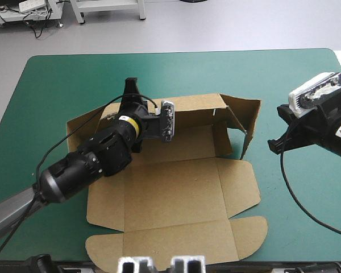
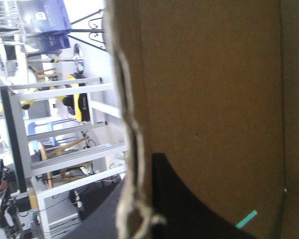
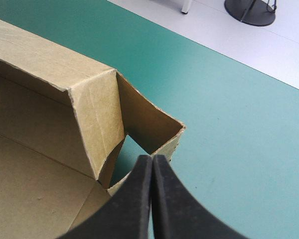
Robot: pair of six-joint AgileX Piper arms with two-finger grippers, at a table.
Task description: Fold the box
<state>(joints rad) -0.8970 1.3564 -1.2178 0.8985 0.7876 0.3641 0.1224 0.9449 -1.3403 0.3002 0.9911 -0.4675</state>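
Brown board makes up the box (image 1: 176, 187), which sits in the middle of the teal-green counter (image 1: 57, 85) as a half-formed tray: its base lies flat and open to the ceiling.

The far wall (image 1: 193, 108) stands upright along the side toward the counter's far edge. The flap at its right end (image 1: 244, 116) is also raised, splaying a little outward toward the counter's right edge. A corner flap (image 3: 97, 124) is turned inward where these two meet, and it looks loose rather than tucked.

The left tool (image 1: 129, 91) reaches over the box's far-left part. In its own view the board (image 2: 214, 74) fills most of the picture, and a cut edge runs up between dark finger shapes. I therefore judge it to be pinching the far wall near the wall's left end. That grip probably holds the wall upright while the corners get folded in.

The right tool (image 3: 152, 164) is pressed together into a single point with nothing in it. It hangs just beside the outer corner of the raised end flap, toward the counter's right edge, apart from the board. A closed tip suits pushing, so it seems set to nudge that flap inward.

The sheet's long run goes from far wall to base to lid (image 1: 176, 239), from the counter's far edge toward its near edge. It is slightly skewed, with the right end of the far wall lying farther away. The lid lies flat, and its end with the rounded side ears points at the near edge.
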